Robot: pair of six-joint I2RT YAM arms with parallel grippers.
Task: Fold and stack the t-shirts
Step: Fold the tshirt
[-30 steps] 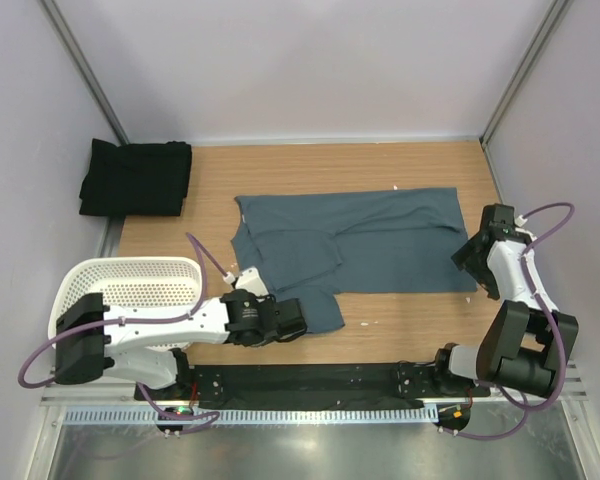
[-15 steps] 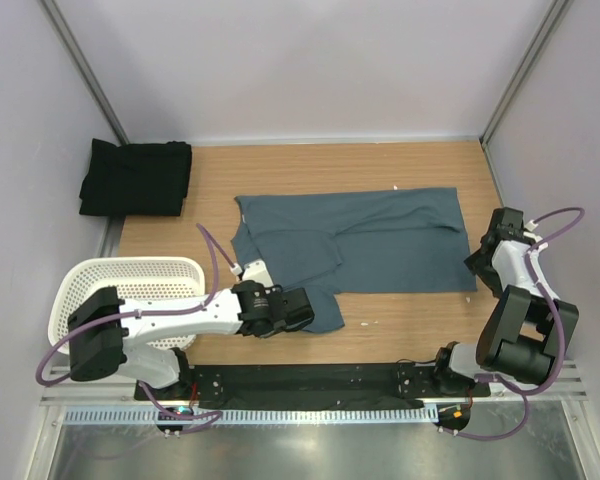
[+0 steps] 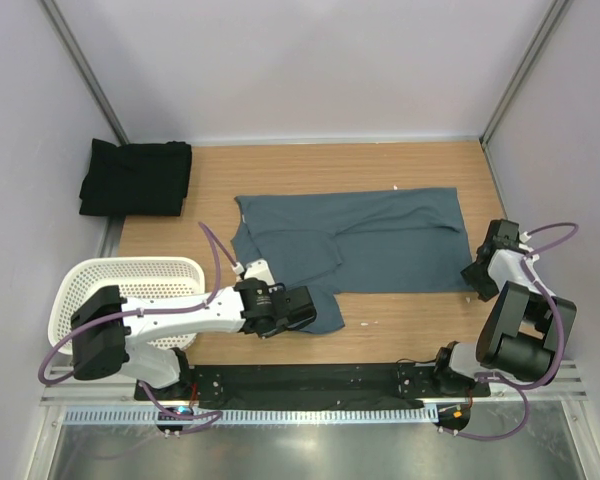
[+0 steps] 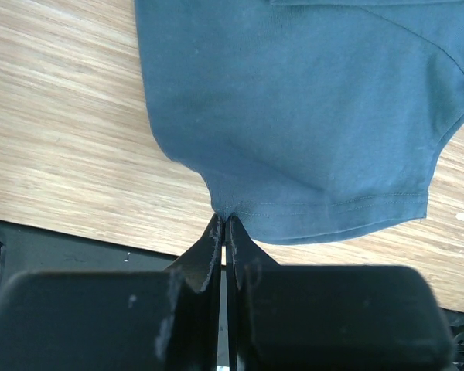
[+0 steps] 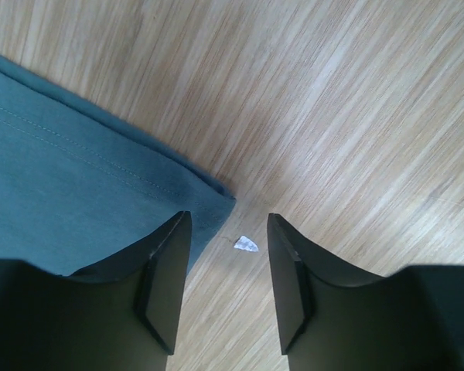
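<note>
Left hand [image 4: 225, 228] clenched on the sleeve hem of the blue-grey t-shirt [image 4: 294, 100]; right hand [image 5: 226, 247] closing at its corner on the bench [image 5: 332, 116].

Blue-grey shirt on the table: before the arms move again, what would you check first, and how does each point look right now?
1. Left gripper holds the blue-grey shirt: ok, shut on its sleeve hem.
2. Right gripper open: ok.
3. Right gripper grips the shirt's corner: not ok, the corner sits at the open fingertips, unpinched.
4. White scrap out of the pinch: not ok, it shows between the fingers.
5. Black shirt out of the way: ok, far left, apart.
</note>
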